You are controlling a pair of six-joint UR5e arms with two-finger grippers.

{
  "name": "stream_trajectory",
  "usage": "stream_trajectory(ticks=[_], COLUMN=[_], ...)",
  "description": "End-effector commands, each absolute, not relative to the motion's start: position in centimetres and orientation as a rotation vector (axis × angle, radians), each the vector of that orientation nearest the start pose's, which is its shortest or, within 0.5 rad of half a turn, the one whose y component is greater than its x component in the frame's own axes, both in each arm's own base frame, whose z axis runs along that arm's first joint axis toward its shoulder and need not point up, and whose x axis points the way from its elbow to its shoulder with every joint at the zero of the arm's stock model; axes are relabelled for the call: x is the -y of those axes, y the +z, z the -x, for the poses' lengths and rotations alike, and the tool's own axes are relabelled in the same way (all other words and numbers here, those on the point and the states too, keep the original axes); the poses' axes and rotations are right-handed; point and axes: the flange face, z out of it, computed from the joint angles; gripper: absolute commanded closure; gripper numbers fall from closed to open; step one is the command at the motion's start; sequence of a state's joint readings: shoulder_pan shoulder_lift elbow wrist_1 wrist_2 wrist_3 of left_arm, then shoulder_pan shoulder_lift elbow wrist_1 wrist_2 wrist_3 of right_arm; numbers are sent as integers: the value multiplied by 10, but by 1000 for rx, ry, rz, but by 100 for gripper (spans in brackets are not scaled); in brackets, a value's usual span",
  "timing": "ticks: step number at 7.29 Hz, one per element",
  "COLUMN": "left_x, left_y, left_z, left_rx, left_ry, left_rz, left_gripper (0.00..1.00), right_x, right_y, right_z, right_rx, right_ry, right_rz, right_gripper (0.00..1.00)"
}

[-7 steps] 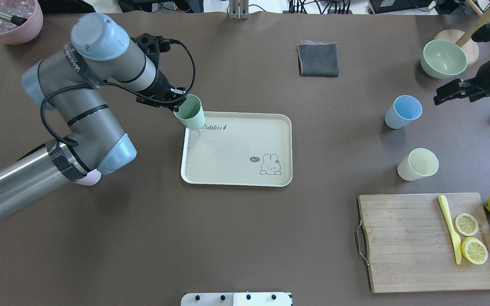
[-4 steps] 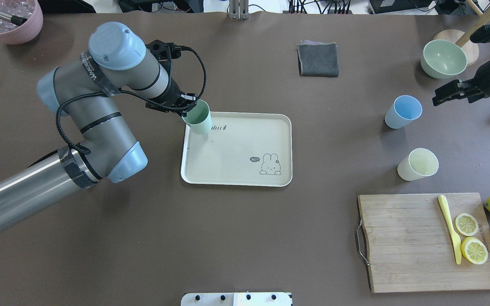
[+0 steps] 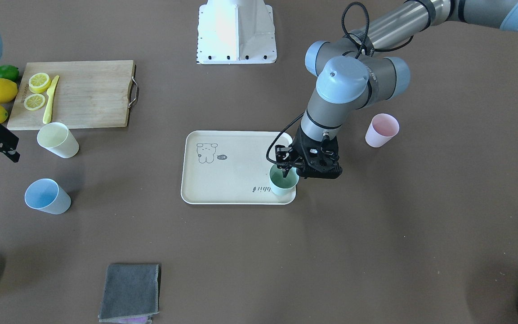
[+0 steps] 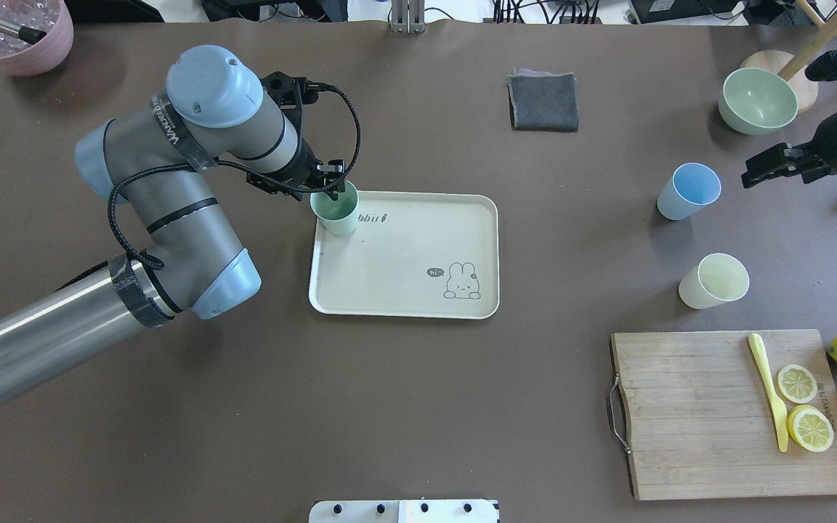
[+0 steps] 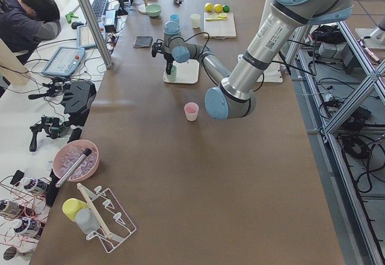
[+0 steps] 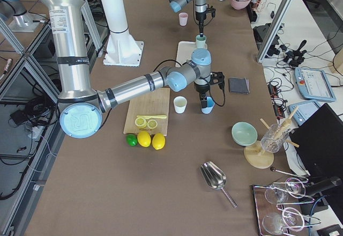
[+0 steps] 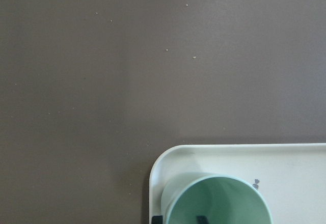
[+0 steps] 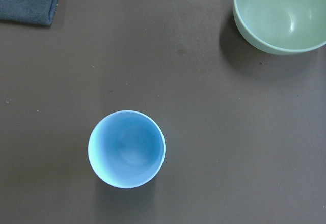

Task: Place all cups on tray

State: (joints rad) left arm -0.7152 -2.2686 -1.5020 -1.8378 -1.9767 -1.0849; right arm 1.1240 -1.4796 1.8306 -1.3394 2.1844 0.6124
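Brown matte covering spreads over my long table (image 4: 404, 407), with monitors and cables crowding the far edge. I count four cups and one tray (image 4: 404, 290). My left gripper (image 4: 331, 190) is letting go of the rim of the mint green cup (image 4: 336, 216), one finger inside, and the cup stands upright in the tray's corner. The light blue cup (image 4: 688, 191), pale yellow cup (image 4: 713, 280) and pink cup (image 3: 381, 129) stand on the table. My right gripper (image 4: 773, 164) hangs near the blue one, its jaws apart.

Bare table surrounds the blue cup (image 4: 688, 192); the sage bowl (image 4: 757, 100) stands well apart behind it
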Motion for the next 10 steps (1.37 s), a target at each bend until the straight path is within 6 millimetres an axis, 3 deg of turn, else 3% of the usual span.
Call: stream_trajectory(ticks=[1,2,3,5,6,7,8,9,10], left_x=[544,565,580,587,587,587,587,588,588], left_y=[218,218,223,235,235,235,236,236,237], left_z=[-465,-429,-389,-366,-367,-367,-367,-367,-367], left_rx=[-980,-980,-959,-934,-933,-931,-929,-928,-926], left_ry=[-25,-29,25,34,35,37,35,34,33], left_rz=[-200,-168,-203,-221,-222,-223,-225,-225,-225], left_gripper=[3,3,3,3,3,3,3,3,3], right_x=[497,485,468,429,413,408,410,411,413], right_y=[470,462,466,500,514,515,523,523,523], right_z=[156,170,188,210,215,225,229,233,235], right_rx=[803,815,799,754,759,760,732,731,732], right_ry=[0,29,27,-5,-33,-56,-54,-56,-55], right_rz=[-160,-137,-109,-86,-115,-117,-125,-124,-125], right_gripper=[0,0,0,2,1,1,15,66,65])
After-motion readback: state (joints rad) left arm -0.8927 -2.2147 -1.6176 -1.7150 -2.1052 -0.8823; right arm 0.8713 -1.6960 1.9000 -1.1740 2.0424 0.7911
